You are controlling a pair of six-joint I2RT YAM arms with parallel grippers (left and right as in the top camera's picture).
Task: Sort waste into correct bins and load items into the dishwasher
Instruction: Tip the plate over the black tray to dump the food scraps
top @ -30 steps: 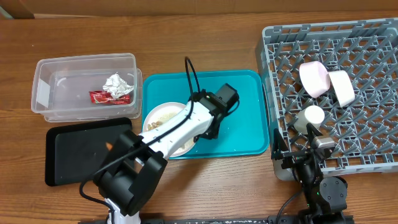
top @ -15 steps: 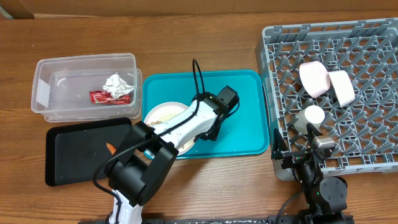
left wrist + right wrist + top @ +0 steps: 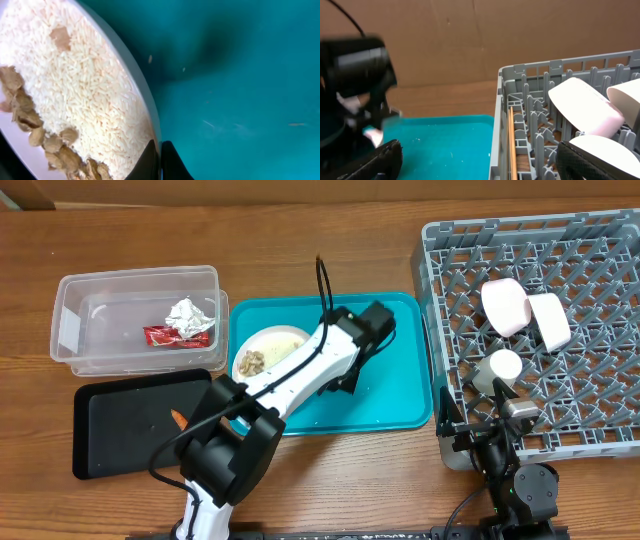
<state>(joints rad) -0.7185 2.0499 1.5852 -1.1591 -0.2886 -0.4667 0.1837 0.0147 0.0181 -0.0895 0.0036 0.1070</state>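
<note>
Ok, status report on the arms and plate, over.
Left gripper shut on white plate rim. Right gripper open, empty, by rack. Shells, rice on plate. Nothing seen blocking.

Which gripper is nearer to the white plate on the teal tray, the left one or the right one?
Left. The left gripper is shut on the rim of the plate. The right gripper stands open, far off to its right, by the grey rack corner.

White left arm [image 3: 300, 375], black joints, looping black cable [image 3: 321, 280]; left hand [image 3: 160, 162] black-tipped; right arm [image 3: 515, 480] black with a silver block
</note>
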